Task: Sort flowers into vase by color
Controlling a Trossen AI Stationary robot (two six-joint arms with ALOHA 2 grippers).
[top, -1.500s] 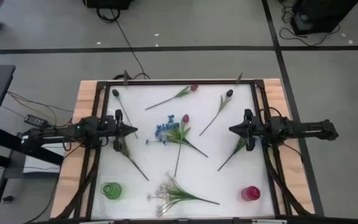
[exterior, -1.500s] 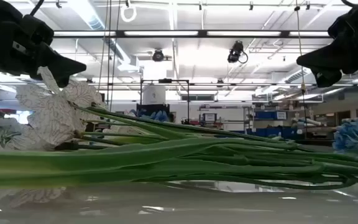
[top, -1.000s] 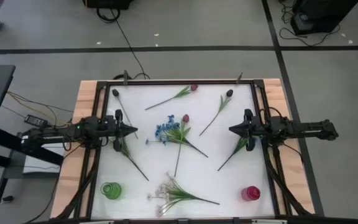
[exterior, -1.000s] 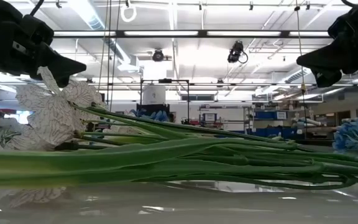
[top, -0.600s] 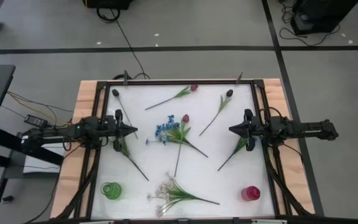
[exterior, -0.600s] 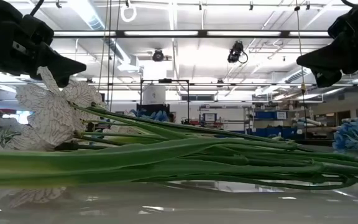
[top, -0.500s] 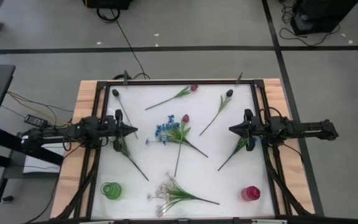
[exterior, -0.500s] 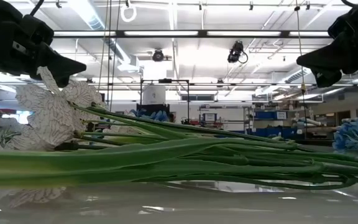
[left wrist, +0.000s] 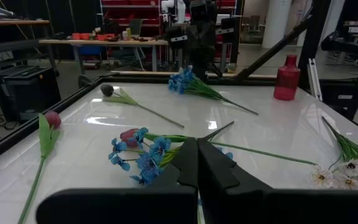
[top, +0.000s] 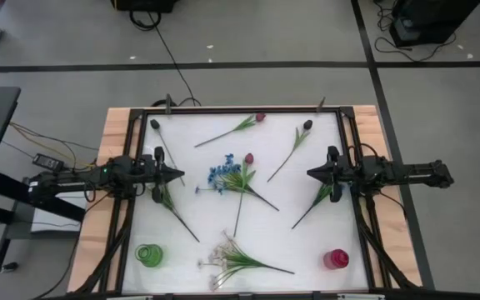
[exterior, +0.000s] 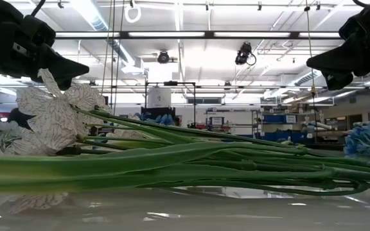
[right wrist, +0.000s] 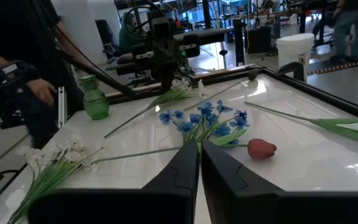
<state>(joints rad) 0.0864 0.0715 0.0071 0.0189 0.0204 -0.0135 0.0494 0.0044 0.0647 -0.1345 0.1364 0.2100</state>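
1. The left pincer [top: 176, 174] is held above the left edge of the desk [top: 273, 242], its fingers pressed together and nothing gripped.
2. The right pincer [top: 312, 173] is held above the right edge, its tips likewise closed on nothing.
3. A blue blossom cluster [top: 219, 176] is seen at the middle of the desk, with a dark red tulip [top: 248, 158] just beside it, their stems crossing.
4. A 2nd red tulip [top: 260, 117] lies near the far edge, and a dark bud [top: 307, 125] lies toward the far right corner.
5. Another dark bud [top: 154, 124] is found at the far left corner.
6. A white spray [top: 223, 260] lies at the near edge, between a green vase [top: 148, 255] at the near left corner and a red vase [top: 336, 259] at the near right corner.
7. Both vases stand upright, with no flower in either.
8. 1 more stem lies under each pincer.
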